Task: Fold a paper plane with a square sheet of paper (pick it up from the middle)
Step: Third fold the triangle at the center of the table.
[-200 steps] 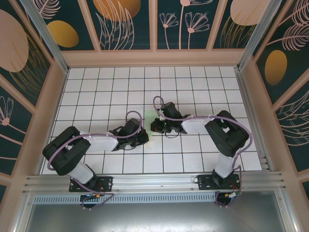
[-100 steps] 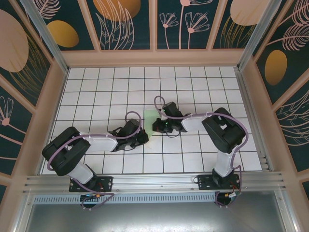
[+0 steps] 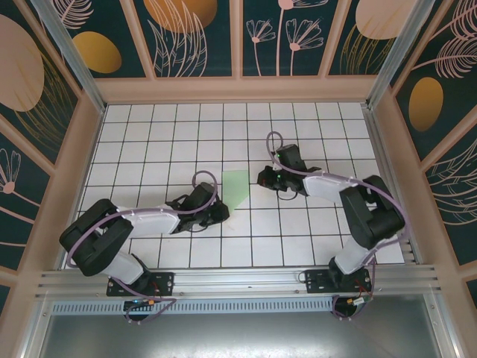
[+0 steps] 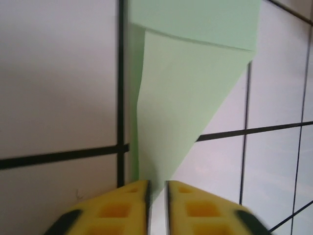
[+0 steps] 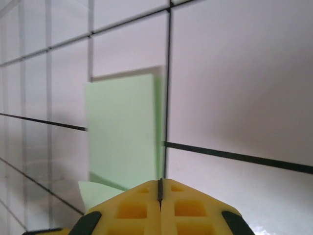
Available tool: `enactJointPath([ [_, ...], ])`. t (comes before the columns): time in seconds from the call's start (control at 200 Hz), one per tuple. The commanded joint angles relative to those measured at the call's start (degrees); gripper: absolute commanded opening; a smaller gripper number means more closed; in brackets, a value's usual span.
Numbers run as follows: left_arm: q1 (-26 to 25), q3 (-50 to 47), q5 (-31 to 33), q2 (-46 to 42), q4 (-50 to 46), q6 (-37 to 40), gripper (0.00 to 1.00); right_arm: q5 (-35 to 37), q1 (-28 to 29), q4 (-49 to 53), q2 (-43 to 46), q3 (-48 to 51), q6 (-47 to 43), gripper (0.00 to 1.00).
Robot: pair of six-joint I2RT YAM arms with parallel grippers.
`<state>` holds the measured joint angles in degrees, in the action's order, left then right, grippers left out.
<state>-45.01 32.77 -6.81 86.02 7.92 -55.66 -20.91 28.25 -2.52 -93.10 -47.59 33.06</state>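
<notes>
The white-tiled table [image 3: 149, 134] with its black grid lines took up most of my overhead feed, boxed in by dark walls [image 3: 194, 37] printed with leaves. Both arms lay low over it. The left arm [image 3: 149, 221] stretched from its base toward the centre. The right arm [image 3: 328, 186] bent back from its base and reached inward from the right.

Between them lay the sheet of paper [image 3: 237, 190], pale mint green, flat on the tiles near the middle of the table and already folded into a narrower shape. On the left wrist feed the paper [image 4: 186, 98] showed a crease across its far part. From there a layer tapered down toward the camera. On the right wrist feed it [image 5: 122, 132] looked like an upright rectangle with one long edge just beside a grid line. A small flap stuck out at its near corner.

The left gripper [image 3: 221, 213] sat at the paper's near left corner. Its yellow pads [image 4: 122, 205] stood a narrow slit apart, and the paper's tapered end ran into that slit. I could not tell whether either pad touched it.

The right gripper [image 3: 265, 179] was just right of the paper and clear of it. Its pads [image 5: 132, 210] were pressed together along a thin seam with nothing between them.
</notes>
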Motion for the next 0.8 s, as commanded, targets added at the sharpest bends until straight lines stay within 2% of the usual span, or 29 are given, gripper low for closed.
enactJointPath([
  [0.0,-0.16,4.49,4.06,-3.18,-2.63,1.87,0.30,-1.68,0.51,-0.39,4.60,3.61,3.33,0.04],
  [0.155,-0.14,6.11,6.60,-2.00,0.95,1.75,0.36,-5.92,0.53,-5.66,6.47,7.71,8.39,0.22],
  [0.29,-0.16,9.16,6.90,2.10,0.56,2.40,0.32,-8.53,0.75,-8.82,5.03,8.66,11.30,0.37],
  [0.36,-0.13,10.02,7.63,4.12,0.46,2.33,0.29,-8.45,1.10,-9.60,4.25,8.66,12.01,0.41],
  [0.51,-0.13,12.21,12.33,8.07,-3.05,2.37,0.19,-8.41,1.88,-11.00,2.37,8.47,13.84,0.46],
  [0.796,-0.14,12.37,16.17,11.69,-5.15,0.89,0.03,-8.19,2.78,-11.03,-1.92,6.25,16.03,0.45],
])
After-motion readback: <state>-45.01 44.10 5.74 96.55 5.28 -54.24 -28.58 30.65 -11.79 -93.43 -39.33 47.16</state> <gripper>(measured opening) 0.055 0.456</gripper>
